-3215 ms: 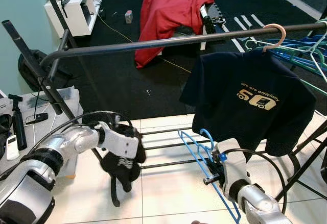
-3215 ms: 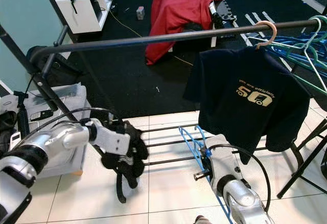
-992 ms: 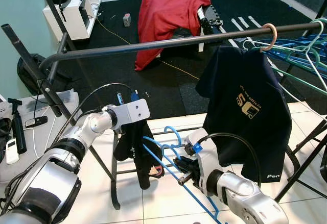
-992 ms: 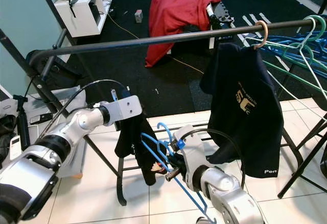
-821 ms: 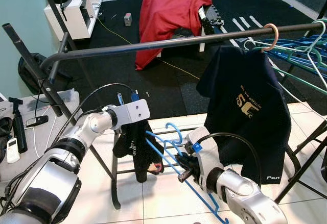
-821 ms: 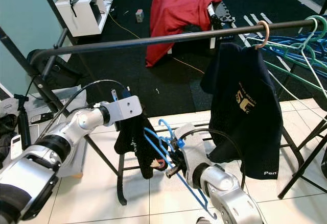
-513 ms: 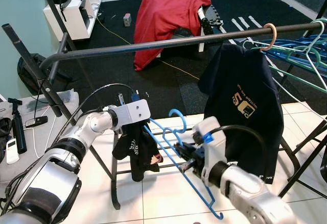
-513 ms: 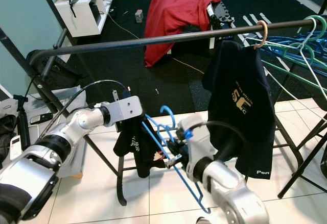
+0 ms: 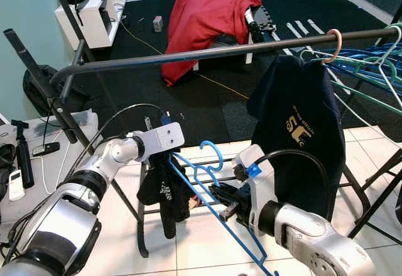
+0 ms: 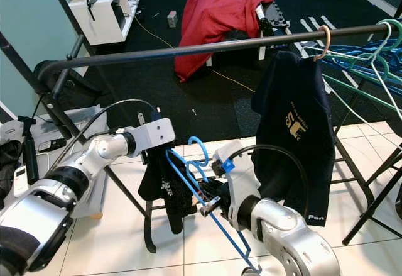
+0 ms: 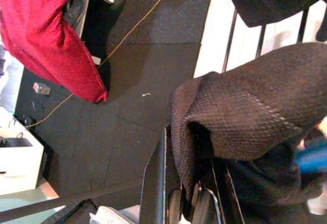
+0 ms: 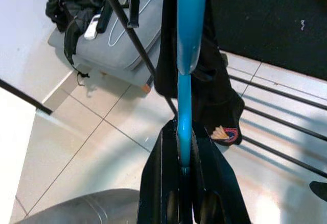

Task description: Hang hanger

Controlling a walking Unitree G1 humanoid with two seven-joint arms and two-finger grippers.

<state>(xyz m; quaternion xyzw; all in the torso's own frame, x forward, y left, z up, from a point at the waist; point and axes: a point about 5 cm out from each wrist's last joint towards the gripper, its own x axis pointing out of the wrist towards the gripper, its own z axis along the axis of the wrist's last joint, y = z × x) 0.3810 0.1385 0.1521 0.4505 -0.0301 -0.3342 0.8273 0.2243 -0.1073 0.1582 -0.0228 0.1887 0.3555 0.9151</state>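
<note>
A blue plastic hanger (image 9: 210, 188) is tilted in the air below the dark rail (image 9: 207, 52), hook up. My right gripper (image 9: 227, 208) is shut on its shoulder bar near the hook, and the right wrist view shows the blue bar (image 12: 184, 106) clamped between the fingers (image 12: 163, 183). My left gripper (image 9: 161, 161) is shut on the top of a small black garment (image 9: 166, 191) that hangs limp from it. The hanger's upper end touches that garment beside the left gripper. In the left wrist view the black cloth (image 11: 235, 112) bunches over the fingers (image 11: 153, 193).
A navy T-shirt (image 9: 300, 125) hangs from the rail's right part, with several blue and green hangers (image 9: 370, 62) beside it. The rack's low bars (image 9: 207, 163) and slanted leg (image 9: 44, 87) are close. A grey case (image 9: 38, 156) sits left; a red cloth (image 9: 207, 9) lies behind.
The right arm has risen, bringing the hanger up to the black garment. In the last half second the right gripper and hanger moved left and slightly down.
</note>
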